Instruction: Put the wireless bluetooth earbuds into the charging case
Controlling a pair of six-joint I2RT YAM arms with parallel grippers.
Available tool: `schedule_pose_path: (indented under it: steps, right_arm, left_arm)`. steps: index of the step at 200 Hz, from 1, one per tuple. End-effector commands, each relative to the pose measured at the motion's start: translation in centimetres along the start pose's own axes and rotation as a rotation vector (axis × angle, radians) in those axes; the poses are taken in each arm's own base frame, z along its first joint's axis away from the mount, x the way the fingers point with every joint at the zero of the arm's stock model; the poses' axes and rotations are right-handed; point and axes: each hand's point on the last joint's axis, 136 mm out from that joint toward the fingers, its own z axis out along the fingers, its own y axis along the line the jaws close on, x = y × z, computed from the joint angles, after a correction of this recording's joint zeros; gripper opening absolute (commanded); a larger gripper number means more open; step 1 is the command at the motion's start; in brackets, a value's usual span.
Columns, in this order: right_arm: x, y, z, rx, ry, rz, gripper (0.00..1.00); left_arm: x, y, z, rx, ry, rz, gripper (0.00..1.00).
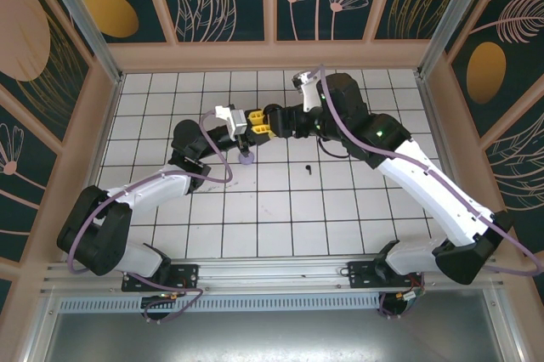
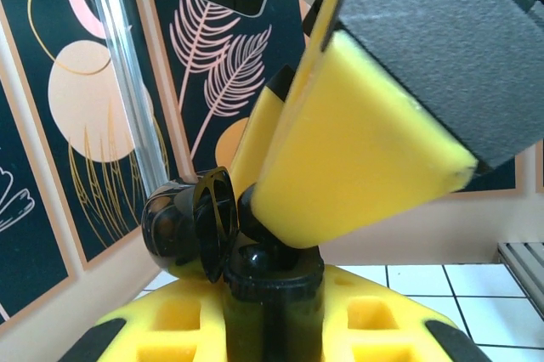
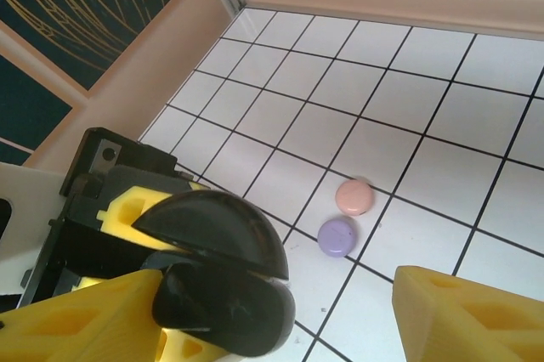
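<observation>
Clenching the open black case (image 3: pixel 217 281), the left gripper (image 2: pixel 272 328) presents it; the right gripper (image 3: pixel 276 307) gapes alongside. Next, likely: fetch the black earbud (image 1: pixel 307 168) near the case

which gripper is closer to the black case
Left. The left gripper is shut on the black case, holding it off the table. The right gripper is open, straddling it.

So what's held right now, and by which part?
The left pincer grips the black case by its base half, lid open. The right pincer is open, one finger against the case, gripping nothing.
</observation>
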Motion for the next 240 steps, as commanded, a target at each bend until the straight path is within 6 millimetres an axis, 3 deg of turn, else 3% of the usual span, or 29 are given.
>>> schedule_pose_path:
  steps: [1,75,146,168,192,214,240]
  right_arm:
    - [-2.0,-1.6,-0.3,0.055,-0.061,0.013,0.69]
    - [-2.0,-3.4,-0.6,0.089,-0.076,0.061,0.66]
    - [-4.2,-0.8,-3.1,-0.052,-0.167,0.100,0.69]
    - [-4.1,-2.6,-3.1,0.005,-0.177,0.130,0.69]
    - [-1.9,-7.0,-2.4,0.105,-0.173,0.234,0.69]
    - [2.8,-10.9,-0.8,0.161,-0.112,0.350,0.69]
    - [8.6,-13.2,1.9,0.192,0.016,0.404,0.68]
  left_arm:
    - [-1.9,-0.3,0.4,0.028,-0.043,0.033,0.00]
    - [-2.1,-0.4,0.3,0.029,-0.046,0.039,0.00]
    - [-1.7,-0.3,0.2,0.021,-0.042,0.034,0.00]
    - [-1.4,0.1,0.1,-0.012,-0.039,0.029,0.00]
    - [-1.6,1.3,-0.4,-0.106,-0.061,0.019,0.00]
    - [-1.9,1.7,-1.3,-0.164,-0.095,0.023,0.00]
    - [-1.6,2.3,-1.9,-0.223,-0.100,0.015,0.00]
